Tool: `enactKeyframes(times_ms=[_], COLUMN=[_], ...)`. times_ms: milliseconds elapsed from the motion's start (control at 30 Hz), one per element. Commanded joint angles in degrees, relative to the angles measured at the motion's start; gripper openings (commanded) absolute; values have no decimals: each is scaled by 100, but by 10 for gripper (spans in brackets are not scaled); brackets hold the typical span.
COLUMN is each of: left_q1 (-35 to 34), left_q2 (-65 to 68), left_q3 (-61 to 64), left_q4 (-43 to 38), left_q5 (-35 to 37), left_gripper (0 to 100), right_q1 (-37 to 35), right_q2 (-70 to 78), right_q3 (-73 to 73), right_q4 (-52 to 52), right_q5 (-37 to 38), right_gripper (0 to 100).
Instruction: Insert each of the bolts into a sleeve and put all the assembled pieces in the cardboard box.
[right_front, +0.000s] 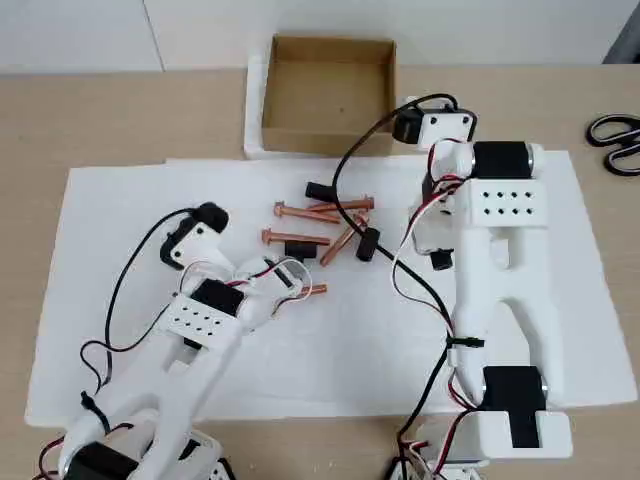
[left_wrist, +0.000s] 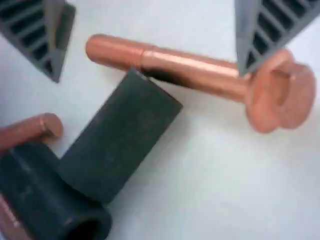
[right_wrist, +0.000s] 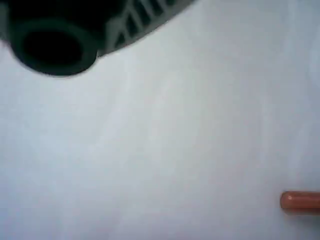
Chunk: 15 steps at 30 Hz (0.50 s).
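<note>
Fetching a bolt, I judge: my left jaws stand open astride a bolt (left_wrist: 195, 70) lying on the white sheet (left_wrist: 225, 190), my right jaws grip a sleeve (right_wrist: 50, 47), so next I should close and aim it at that bore.

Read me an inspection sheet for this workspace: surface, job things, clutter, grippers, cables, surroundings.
Surface: white foam sheet on a wooden table.
Job's things: copper bolts and black sleeves loose mid-sheet; box empty.
Clutter: scissors at the table's edge.
Grippers: left gripper open, astride a bolt; right gripper shut on a sleeve.
Cables: wires hang from both arms over the sheet.
Surroundings: white wall behind the table.
</note>
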Motion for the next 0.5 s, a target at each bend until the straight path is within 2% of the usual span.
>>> enactKeyframes(times_ms=[0,167,333,467], left_q1=[-18,-18,0,-18], left_q2=[-70,-79,-70,-18], left_q3=[-40,-66,-699,-796], left_q4=[211,607,1565,1609], left_q5=[88,70,62,62], left_gripper=[218,217,217,217], right_q1=[22,22,13,13], right_q2=[-303,-303,-303,-303], right_q3=[-290,-290,-290,-290], right_q4=[75,75,75,75], right_q5=[-9,-9,-9,-9], right_gripper=[3,3,3,3])
